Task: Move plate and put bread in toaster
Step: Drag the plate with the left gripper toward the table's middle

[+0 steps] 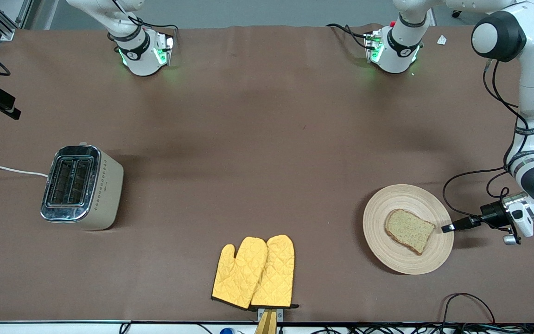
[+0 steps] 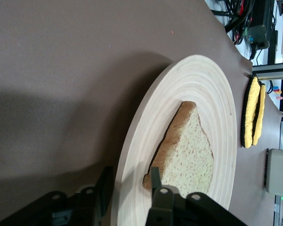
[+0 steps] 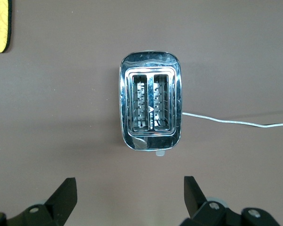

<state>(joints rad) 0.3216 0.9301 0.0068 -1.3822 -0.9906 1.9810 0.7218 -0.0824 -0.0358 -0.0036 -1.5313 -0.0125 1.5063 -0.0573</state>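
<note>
The light-wood plate [image 1: 401, 260] lies toward the left arm's end of the table, with the slice of bread [image 1: 409, 230] on it. My left gripper [image 1: 448, 228] is at the plate's rim. In the left wrist view [image 2: 129, 175] one finger is under the rim [image 2: 132, 155] and the other is on top, next to the bread [image 2: 188, 150], so it is closing on the rim. The toaster [image 1: 84, 188] stands toward the right arm's end, both slots empty. My right gripper [image 3: 129, 188] is open and empty, high over the toaster [image 3: 151, 107]. It is at the left edge of the front view.
A pair of yellow oven mitts [image 1: 255, 272] lies near the table's front edge, between the toaster and the plate. The toaster's white cord [image 1: 7, 170] runs off the table's end. Black cables [image 1: 468, 301] lie at the front edge near the plate.
</note>
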